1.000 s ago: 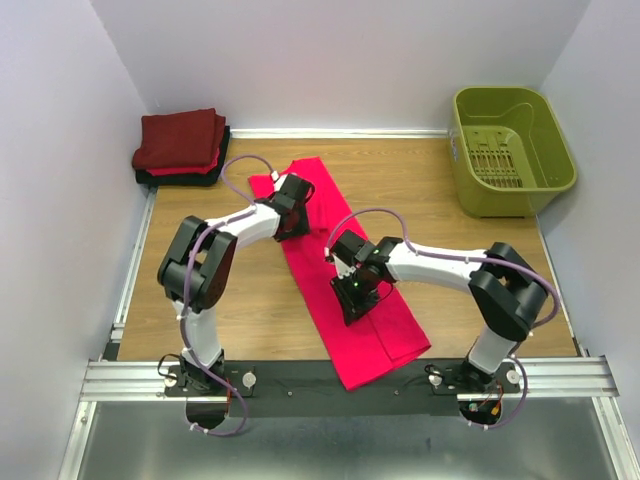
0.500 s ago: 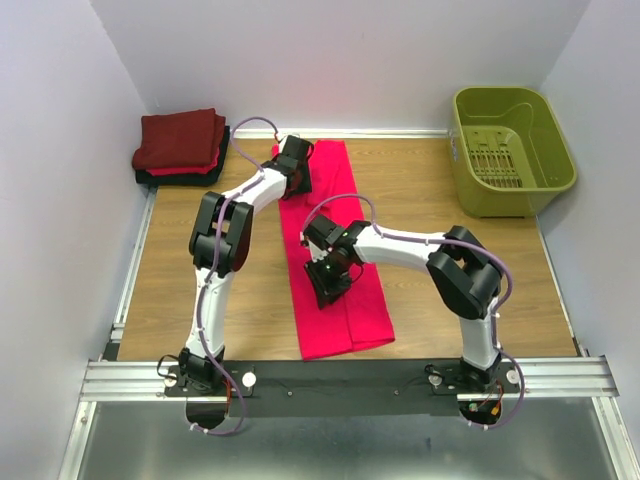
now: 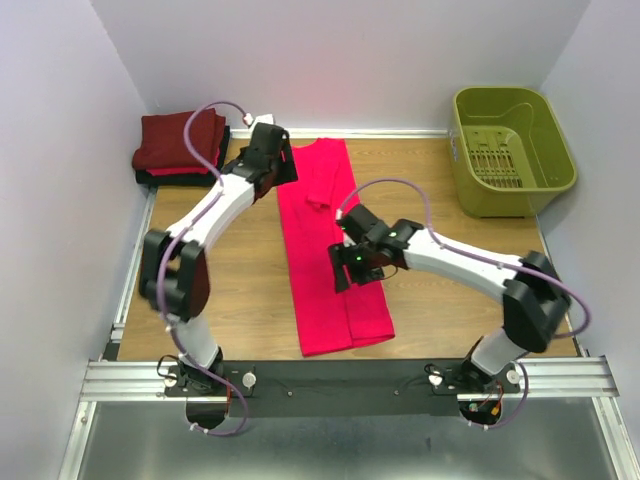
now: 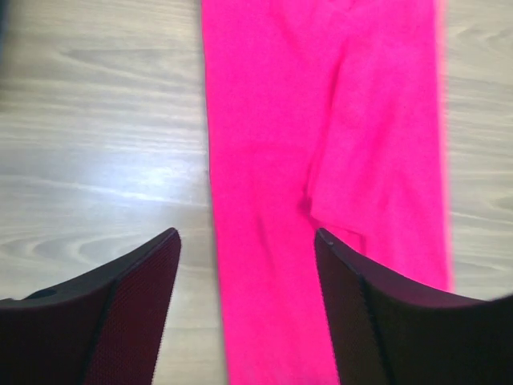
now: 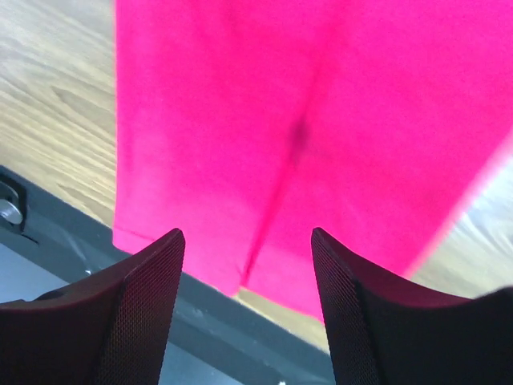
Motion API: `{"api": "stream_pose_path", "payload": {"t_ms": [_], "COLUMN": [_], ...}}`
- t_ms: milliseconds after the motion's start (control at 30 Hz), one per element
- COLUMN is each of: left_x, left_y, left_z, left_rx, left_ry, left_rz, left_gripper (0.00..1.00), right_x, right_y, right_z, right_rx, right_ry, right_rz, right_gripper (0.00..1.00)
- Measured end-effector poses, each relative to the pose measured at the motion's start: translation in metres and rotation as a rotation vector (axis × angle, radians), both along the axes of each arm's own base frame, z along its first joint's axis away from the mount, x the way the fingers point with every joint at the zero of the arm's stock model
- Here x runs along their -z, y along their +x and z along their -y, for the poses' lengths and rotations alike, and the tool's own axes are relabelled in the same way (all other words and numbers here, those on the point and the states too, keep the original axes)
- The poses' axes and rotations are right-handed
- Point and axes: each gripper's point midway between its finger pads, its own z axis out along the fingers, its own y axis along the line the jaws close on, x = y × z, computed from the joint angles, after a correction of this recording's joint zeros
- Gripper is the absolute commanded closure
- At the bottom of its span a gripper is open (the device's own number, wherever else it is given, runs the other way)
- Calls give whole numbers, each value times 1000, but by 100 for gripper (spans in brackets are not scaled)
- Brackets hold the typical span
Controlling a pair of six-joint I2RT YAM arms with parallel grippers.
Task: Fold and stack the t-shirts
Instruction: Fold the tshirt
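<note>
1 pink-red t-shirt lies flat on the wooden desk, folded into a long narrow strip that runs from the far edge toward the near one, leaning slightly to the right as it nears the arms. A folded-in sleeve makes a small flap near its far end. Its near end stops just short of the black rail in front of the arm bases.

The left end effector hangs above the far part of the strip, by its left edge. Its 2 fingers are spread wide, with nothing between them but the cloth and the bare wood below. The right end effector hovers over the middle of the strip, also spread wide and gripping nothing.

A stack of folded t-shirts sits in the far left corner, dark maroon on top, with red and black beneath. An olive-green basket stands in the far right corner, well apart from the shirt.
</note>
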Motion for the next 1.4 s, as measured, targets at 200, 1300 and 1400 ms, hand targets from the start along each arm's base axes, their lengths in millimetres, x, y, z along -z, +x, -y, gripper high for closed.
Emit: {"api": "stream_pose_path", "payload": {"t_ms": [200,1300,1400], "left_x": [-22,113,117], "left_y": [-88,-371,-377], "left_z": [-3,35,38], "left_rx": [24,72,78], "left_ry": [-56,-197,-187], "left_rz": [28,-562,-585], "left_gripper": [16,17,18], "right_x": [7,71,72], "right_y": [-15,-86,-90], "right_z": [47,122,119], "right_rx": [141,259,243], "right_ry": [-42,-145,-124], "right_rz": [-13,-237,-257], "right_gripper": [32,71,88]}}
